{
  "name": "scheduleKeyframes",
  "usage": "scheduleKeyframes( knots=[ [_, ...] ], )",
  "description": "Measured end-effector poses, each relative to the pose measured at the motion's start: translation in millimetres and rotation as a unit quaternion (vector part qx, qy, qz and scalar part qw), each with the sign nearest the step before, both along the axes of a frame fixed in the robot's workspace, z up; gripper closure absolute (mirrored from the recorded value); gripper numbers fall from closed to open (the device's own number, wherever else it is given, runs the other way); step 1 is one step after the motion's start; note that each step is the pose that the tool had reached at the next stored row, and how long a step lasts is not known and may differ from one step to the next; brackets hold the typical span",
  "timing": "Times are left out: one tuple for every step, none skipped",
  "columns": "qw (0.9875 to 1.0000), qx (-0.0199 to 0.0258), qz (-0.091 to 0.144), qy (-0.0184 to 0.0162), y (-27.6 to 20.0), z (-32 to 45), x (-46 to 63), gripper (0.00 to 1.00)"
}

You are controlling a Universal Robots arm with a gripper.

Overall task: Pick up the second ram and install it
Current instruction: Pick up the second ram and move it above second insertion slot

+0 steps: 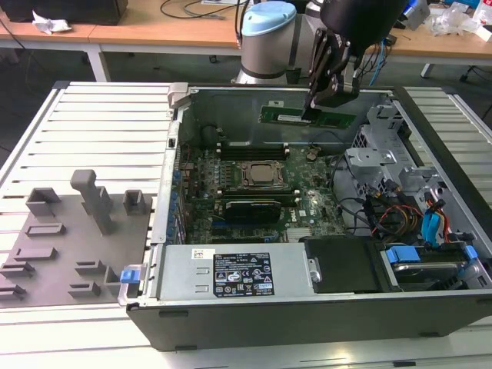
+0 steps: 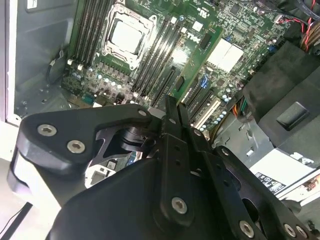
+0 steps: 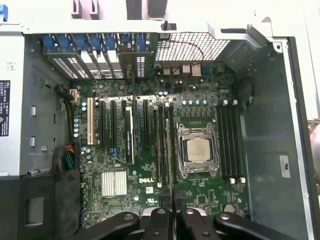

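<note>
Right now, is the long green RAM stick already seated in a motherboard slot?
No. In the exterior view the long green RAM stick hangs from the gripper above the open grey computer case, clear of the motherboard.

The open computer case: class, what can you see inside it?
Inside the computer case: a green motherboard with the silver processor chip, black memory slots and cables. The gripper holds the second ram above it, its arm covering some of the case.

A black label with white print sits on the silver power supply housing, lower middle of the exterior view; its print is illegible. In the first wrist view, white lettering marks the motherboard
</note>
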State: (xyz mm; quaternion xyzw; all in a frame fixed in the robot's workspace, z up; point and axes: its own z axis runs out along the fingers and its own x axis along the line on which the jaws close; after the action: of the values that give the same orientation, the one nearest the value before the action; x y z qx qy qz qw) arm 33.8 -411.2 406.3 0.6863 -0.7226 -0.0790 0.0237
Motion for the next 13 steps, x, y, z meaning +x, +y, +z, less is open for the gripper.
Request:
scheduleKeyframes(
  knots=[
    [1.0000, 0.0000, 0.000, 0.0000, 0.0, -1.3, 0.4, 0.87],
    [1.0000, 0.0000, 0.000, 0.0001, 0.0, -2.8, 0.9, 0.87],
    [1.0000, 0.0000, 0.000, 0.0001, 0.0, -4.1, 1.3, 0.87],
    [1.0000, 0.0000, 0.000, 0.0002, 0.0, -5.2, 1.7, 0.87],
    [1.0000, 0.0000, 0.000, 0.0002, 0.0, -7.2, 2.3, 0.87],
    [1.0000, 0.0001, 0.000, 0.0003, 0.0, -9.0, 2.8, 0.87],
    [1.0000, 0.0000, 0.000, 0.0004, 0.0, -10.7, 3.2, 0.87],
    [1.0000, 0.0000, 0.000, 0.0005, 0.0, -12.4, 3.6, 0.87],
    [1.0000, 0.0000, 0.000, 0.0005, 0.0, -13.5, 3.9, 0.87],
    [1.0000, 0.0000, 0.000, 0.0006, 0.0, -14.4, 4.2, 0.87],
    [1.0000, 0.0000, 0.000, 0.0006, 0.0, -16.1, 4.5, 0.87],
    [1.0000, 0.0000, 0.000, 0.0007, 0.0, -18.1, 5.1, 0.87],
    [1.0000, 0.0000, 0.000, 0.0008, 0.0, -20.0, 5.4, 0.87]
  ],
)
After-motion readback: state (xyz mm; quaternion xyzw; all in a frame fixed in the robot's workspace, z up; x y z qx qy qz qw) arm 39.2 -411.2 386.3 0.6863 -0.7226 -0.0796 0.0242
